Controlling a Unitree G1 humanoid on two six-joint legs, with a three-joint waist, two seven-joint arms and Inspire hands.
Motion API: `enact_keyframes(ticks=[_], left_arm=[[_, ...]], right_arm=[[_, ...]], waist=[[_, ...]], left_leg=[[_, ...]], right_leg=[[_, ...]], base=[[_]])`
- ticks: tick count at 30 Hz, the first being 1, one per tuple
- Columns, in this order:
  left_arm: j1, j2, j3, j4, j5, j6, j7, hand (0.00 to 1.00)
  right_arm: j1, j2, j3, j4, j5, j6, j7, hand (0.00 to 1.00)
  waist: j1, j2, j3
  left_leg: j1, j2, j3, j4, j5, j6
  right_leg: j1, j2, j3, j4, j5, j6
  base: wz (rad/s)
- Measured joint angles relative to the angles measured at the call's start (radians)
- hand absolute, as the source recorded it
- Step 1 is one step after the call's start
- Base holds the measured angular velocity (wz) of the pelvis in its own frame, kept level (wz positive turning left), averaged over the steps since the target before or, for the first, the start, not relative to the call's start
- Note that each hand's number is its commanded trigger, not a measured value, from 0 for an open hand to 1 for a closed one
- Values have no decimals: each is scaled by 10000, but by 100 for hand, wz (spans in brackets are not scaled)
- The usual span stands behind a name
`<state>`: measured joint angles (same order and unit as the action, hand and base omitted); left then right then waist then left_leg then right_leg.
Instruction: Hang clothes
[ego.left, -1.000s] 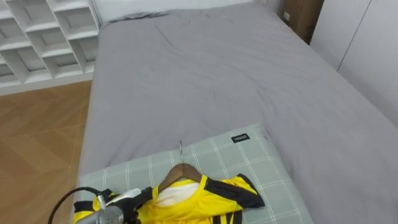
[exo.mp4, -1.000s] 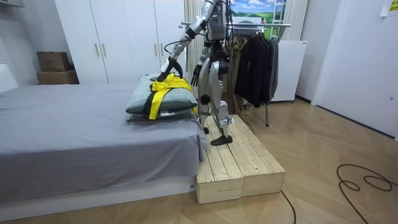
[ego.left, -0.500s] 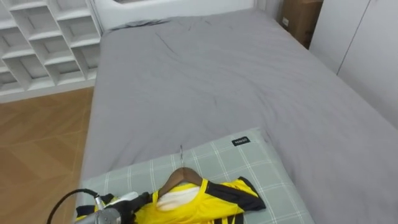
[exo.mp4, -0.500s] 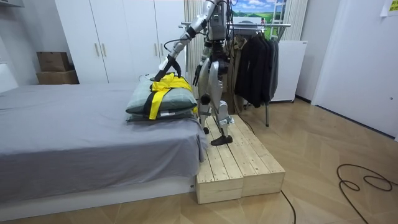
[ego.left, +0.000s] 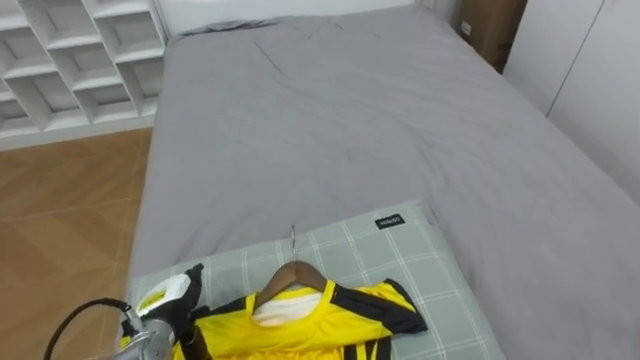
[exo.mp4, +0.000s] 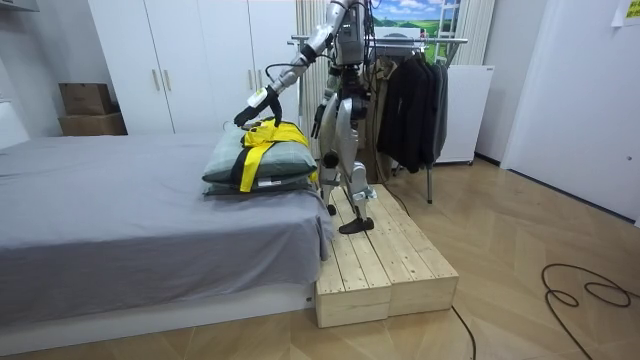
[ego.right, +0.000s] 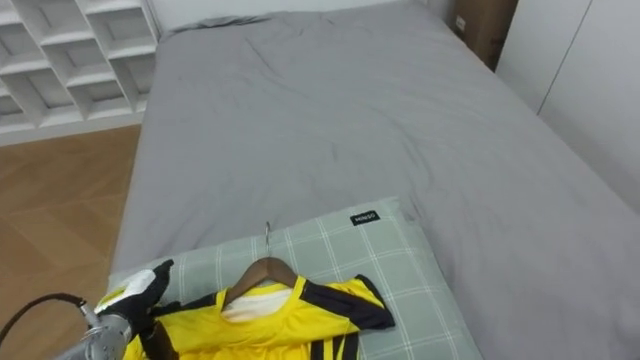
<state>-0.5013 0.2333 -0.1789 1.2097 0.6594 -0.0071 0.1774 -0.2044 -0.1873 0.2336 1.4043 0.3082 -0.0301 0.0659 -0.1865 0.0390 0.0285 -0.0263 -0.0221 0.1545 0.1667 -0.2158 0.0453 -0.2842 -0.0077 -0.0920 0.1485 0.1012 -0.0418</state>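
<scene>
While robot stood on slatted wooden platform (exo.mp4: 385, 265) at bed's end, left hand (ego.left: 165, 298) hung at lower left of frame, above pillow corner; grip could not be told. Right hand (exo.mp4: 314, 127) low by hip, grip unreadable. Glossy yellow jersey (ego.left: 300, 325), black-trimmed, lay flat on curved wooden hanger (ego.left: 292, 275) atop checked green pillow (ego.left: 400, 255). Beyond: smooth grey bedsheet (ego.left: 330, 120); white cubby shelves (ego.left: 70, 60) upper left.

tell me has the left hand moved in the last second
yes, the left hand has drawn leftward, farther from the wooden hanger lying on the checked pillow
</scene>
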Motion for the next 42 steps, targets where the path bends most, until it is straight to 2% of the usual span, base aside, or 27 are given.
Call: enact_keyframes(ticks=[5, 9, 15, 21, 28, 34, 38, 42], left_arm=[[-5, -4, 27, 84, -235, -8, 598, 0], [-96, -3, 275, 223, -420, -11, 848, 0], [-97, -6, 388, 281, -1540, -7, 902, 0], [-99, -35, 366, 316, -1958, -5, 902, 0], [-98, -59, 365, 316, -1970, -1, 881, 0], [-100, -295, 341, 316, -1874, -1, 793, 0], [-102, -296, 35, 303, -1866, -11, 771, 0], [-168, -302, -338, 68, -1676, -41, 753, 0]], right_arm=[[-223, 17, 47, 15, -4, -4, 4, 0], [-444, 180, 187, 56, 12, -12, 20, 0], [-555, 317, 397, 147, 76, -14, 17, 0], [-631, 385, 511, 157, 435, -11, 22, 0], [-733, 575, 511, 149, 410, -10, 22, 0], [-808, 666, 596, 127, 357, -39, 22, 0], [-805, 662, 607, 135, 371, -53, 28, 0], [-805, 661, 605, 152, 375, -231, 21, 0]], waist=[[1, -22, 6], [21, -150, 25], [22, -303, 101], [10, -382, 106], [8, -459, 110], [-17, -478, 115], [-46, -481, 120], [-73, -449, 141]], left_leg=[[-199, -28, 24, 20, -9, 18], [-497, -68, 28, 93, 2, 36], [-607, -65, -34, 101, -2, 42], [-675, -57, -59, 110, -1, 42], [-730, -49, -56, 96, -1, 42], [-749, -63, -95, 72, -2, 44], [-761, -65, -121, 67, -2, 46], [-912, -54, -253, 153, -3, 47]], right_leg=[[-208, -17, 35, 8, 71, -59], [-477, -63, 41, 13, 115, -44], [-549, -73, -33, -18, 122, -39], [-609, -84, -108, 0, 121, -38], [-667, -81, -82, 3, 112, -34], [-672, -94, -151, -12, 101, -17], [-672, -92, -153, -48, 99, -12], [-672, -119, -252, -149, 113, -6]], base=[[0], [0], [2], [1], [0], [0], [1], [10]])
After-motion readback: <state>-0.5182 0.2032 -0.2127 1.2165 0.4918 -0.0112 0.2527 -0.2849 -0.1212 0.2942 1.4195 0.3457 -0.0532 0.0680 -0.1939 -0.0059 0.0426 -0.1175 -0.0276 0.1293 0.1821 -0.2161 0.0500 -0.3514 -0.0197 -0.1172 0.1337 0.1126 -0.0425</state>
